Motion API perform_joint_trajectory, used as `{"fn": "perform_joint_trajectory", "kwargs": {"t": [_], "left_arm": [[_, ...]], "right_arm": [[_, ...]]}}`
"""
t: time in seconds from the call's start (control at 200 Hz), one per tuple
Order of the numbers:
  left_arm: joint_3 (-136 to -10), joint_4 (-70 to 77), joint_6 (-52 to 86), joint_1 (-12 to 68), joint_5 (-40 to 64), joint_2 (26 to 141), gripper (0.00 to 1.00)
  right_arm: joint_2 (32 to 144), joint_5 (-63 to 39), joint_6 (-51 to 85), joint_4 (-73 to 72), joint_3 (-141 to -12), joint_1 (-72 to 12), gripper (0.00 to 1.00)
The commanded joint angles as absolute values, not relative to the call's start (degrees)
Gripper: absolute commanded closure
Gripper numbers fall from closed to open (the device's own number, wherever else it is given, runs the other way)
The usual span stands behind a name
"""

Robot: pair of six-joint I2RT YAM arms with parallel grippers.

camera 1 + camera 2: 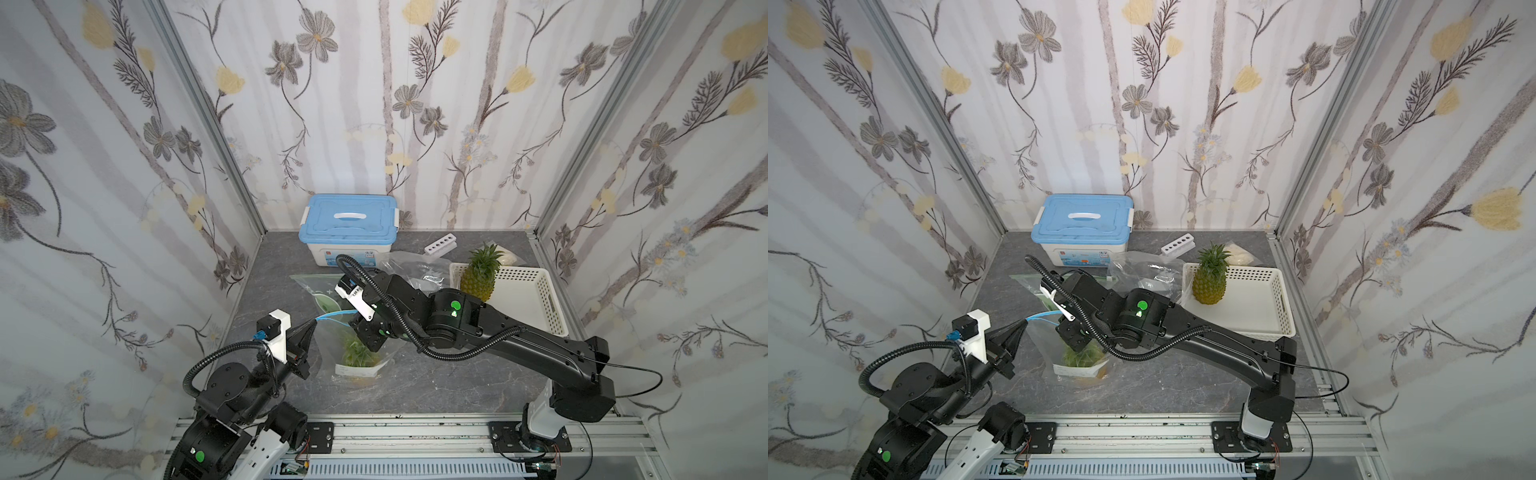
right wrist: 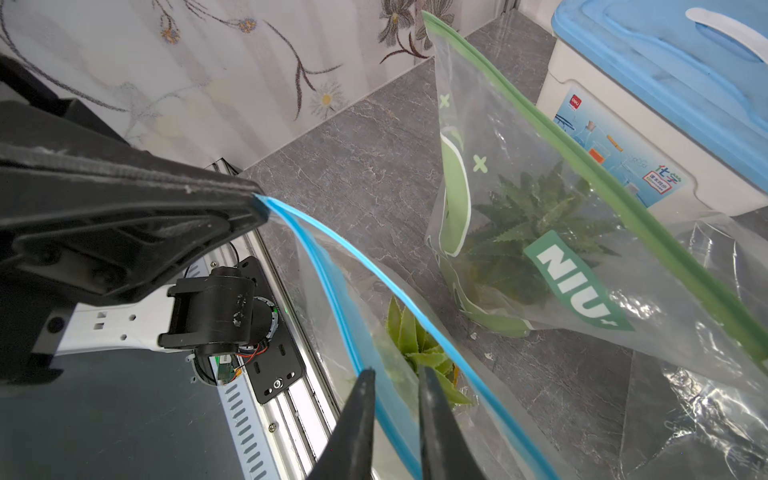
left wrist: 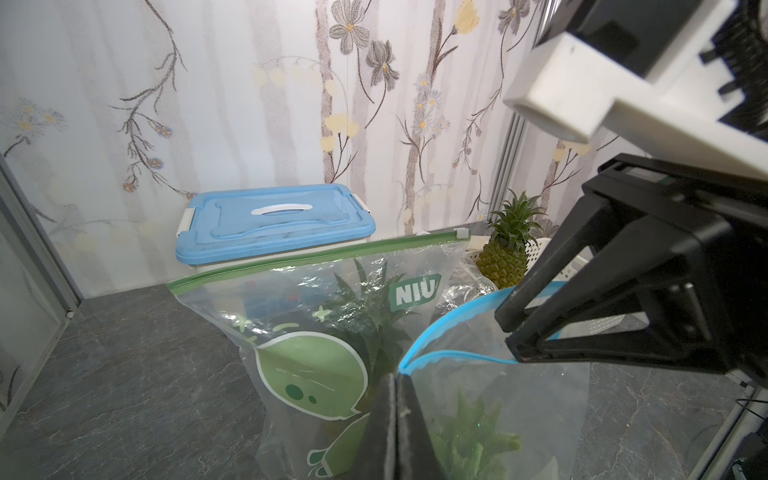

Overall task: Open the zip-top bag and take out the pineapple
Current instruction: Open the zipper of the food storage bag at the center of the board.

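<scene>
Our left fingers [image 2: 232, 199] clamped the blue zip corner of the clear film bag [image 3: 519, 399]; our right fingers [image 2: 357, 415] stood slightly apart astride its rim. The spiky-leaved pineapple [image 2: 419, 349] sat inside.

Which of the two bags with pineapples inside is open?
The blue-zipped bag, whose corner the left pincer pinches; its rims gape apart. The green-zipped bag behind it is zipped shut.

A white storage box [image 1: 324, 251] with a blue lid [image 1: 349, 220] stands at the back of the gray stone-look table [image 1: 457, 382], near 11 o'clock. A small white rack [image 1: 440, 245] with a row of holes lies at 1 o'clock. A white perforated basket [image 1: 528, 307] sits at 2 o'clock. Flowered wallpaper [image 1: 374, 104] covers the walls.
</scene>
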State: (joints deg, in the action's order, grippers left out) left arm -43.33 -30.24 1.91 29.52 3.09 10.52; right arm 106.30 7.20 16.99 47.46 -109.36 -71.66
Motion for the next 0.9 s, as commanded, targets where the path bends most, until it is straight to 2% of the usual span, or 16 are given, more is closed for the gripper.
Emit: {"fn": "perform_joint_trajectory", "kwargs": {"t": [0.0,0.175,0.515,0.669,0.709,0.814,0.899], "left_arm": [[-43.29,-28.61,2.17,29.37,3.43,10.19,1.0],[-43.07,-28.3,2.37,29.44,3.94,9.51,1.0],[-42.72,-27.96,2.74,29.4,5.17,8.9,1.0],[-42.56,-27.53,2.97,29.44,6.05,8.66,1.0],[-42.49,-27.59,2.98,29.44,6.41,8.74,1.0],[-42.91,-28.69,3.92,29.44,6.65,8.88,1.0],[-43.36,-30.49,4.5,29.43,6.27,8.7,1.0]], "right_arm": [[106.01,6.62,19.65,47.92,-108.64,-71.72,0.79],[105.44,8.93,22.32,48.29,-107.9,-71.5,0.78],[107.53,10.02,26.59,50.29,-108.44,-70.61,0.67],[108.61,9.05,27.65,51.72,-108.1,-70.63,0.66],[108.93,8.48,27.74,52.07,-108.06,-70.75,0.64],[109.58,6.83,27.95,53.27,-108.32,-70.99,0.51],[110.03,6.44,28.19,54.76,-109.07,-71.36,0.47]]}}
